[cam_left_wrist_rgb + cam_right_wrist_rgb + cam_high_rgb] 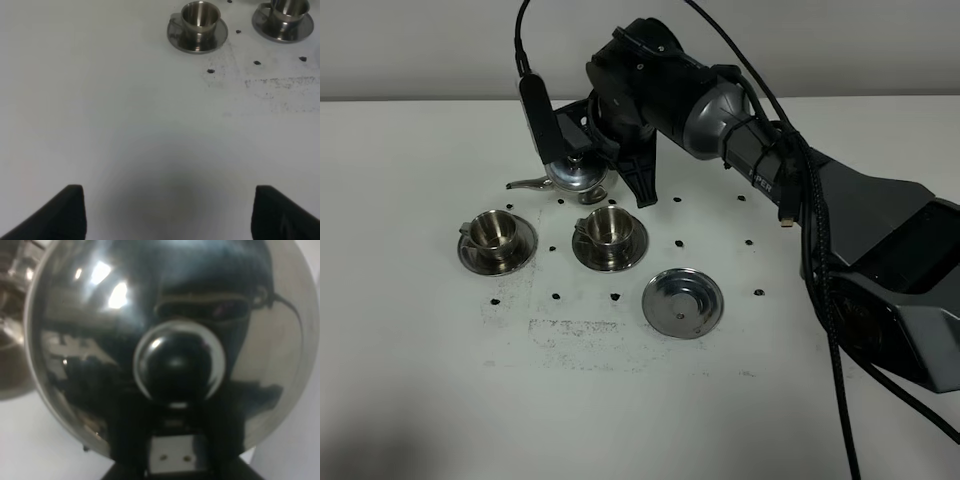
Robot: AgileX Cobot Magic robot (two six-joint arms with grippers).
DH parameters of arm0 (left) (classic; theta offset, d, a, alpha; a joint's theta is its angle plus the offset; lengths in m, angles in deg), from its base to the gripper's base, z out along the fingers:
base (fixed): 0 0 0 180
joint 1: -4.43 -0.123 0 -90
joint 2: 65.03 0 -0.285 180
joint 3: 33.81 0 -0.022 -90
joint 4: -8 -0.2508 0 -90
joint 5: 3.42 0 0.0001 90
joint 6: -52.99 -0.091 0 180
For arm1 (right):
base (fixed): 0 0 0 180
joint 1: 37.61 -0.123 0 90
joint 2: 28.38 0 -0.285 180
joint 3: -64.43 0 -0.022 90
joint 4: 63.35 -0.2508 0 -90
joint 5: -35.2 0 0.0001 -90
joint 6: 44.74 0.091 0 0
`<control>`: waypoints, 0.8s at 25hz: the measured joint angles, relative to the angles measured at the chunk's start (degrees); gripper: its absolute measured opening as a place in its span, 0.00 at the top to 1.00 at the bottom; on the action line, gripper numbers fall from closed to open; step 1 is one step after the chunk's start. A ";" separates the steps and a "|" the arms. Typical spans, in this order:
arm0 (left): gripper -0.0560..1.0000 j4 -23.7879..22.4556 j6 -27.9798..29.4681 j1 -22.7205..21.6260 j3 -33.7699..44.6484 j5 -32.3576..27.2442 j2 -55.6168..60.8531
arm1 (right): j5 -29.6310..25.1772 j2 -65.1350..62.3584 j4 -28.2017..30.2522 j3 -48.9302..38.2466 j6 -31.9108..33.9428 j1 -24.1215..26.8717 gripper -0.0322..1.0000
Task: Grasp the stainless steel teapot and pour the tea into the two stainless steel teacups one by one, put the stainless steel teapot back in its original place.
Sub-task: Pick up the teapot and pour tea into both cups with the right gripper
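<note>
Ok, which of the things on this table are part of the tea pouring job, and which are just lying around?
Part of the job:
teapot
cup on the left, on its saucer
cup in the middle, on its saucer
empty saucer

Just lying about:
small dark specks
scuffed grey patch

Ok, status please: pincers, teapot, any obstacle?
Left pincer open, holding nothing. Right pincer shut on teapot, behind the teacups. Teapot's saucer vacant. Nothing blocking.
</note>
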 joint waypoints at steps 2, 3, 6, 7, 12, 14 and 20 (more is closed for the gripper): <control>0.32 0.00 0.00 0.00 0.00 0.00 0.00 | 0.05 0.55 0.48 0.00 -0.12 -0.38 0.80; 0.32 0.00 0.00 0.00 0.00 0.00 0.00 | 0.18 0.84 0.98 0.00 -0.12 -0.56 0.80; 0.32 0.00 0.00 0.00 0.00 0.00 0.00 | 0.63 0.96 2.36 0.00 -0.17 -0.74 0.80; 0.32 0.00 0.00 0.00 0.00 0.00 0.00 | 0.85 0.96 2.71 0.00 -0.17 -0.74 0.80; 0.32 0.00 0.00 0.00 0.00 0.00 0.00 | 1.38 0.96 3.61 0.00 -0.11 -0.74 0.80; 0.32 0.00 0.00 0.00 0.00 0.00 0.00 | 1.84 0.96 4.44 0.00 -0.11 -0.74 0.80; 0.32 0.00 0.00 0.00 0.00 0.00 0.00 | 3.73 0.96 6.97 0.00 -0.11 -1.60 0.80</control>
